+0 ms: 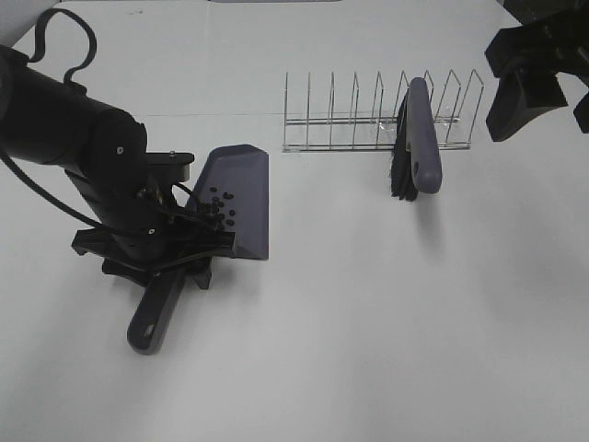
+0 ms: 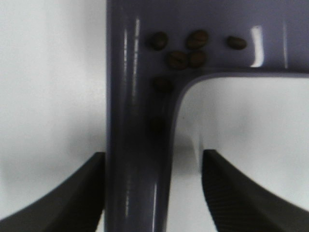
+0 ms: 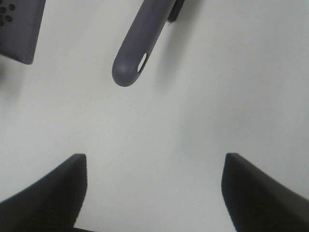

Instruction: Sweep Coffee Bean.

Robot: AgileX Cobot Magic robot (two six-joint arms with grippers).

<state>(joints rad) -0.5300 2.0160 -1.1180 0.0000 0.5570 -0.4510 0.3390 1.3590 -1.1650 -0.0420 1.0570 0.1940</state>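
Straddling the dustpan point(image 2: 137, 145) handle, left claw point(image 2: 152, 193) open.

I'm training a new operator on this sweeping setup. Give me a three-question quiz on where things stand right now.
1. True or false: the coffee beans lie in the dustpan.
2. Where is the brush? A) in the right claw B) leaning on the wire rack C) inside the dustpan
3. Fill in: the left claw straddles the dustpan's ____.

Key: 1 true; 2 B; 3 handle. The right claw is open and holds nothing.
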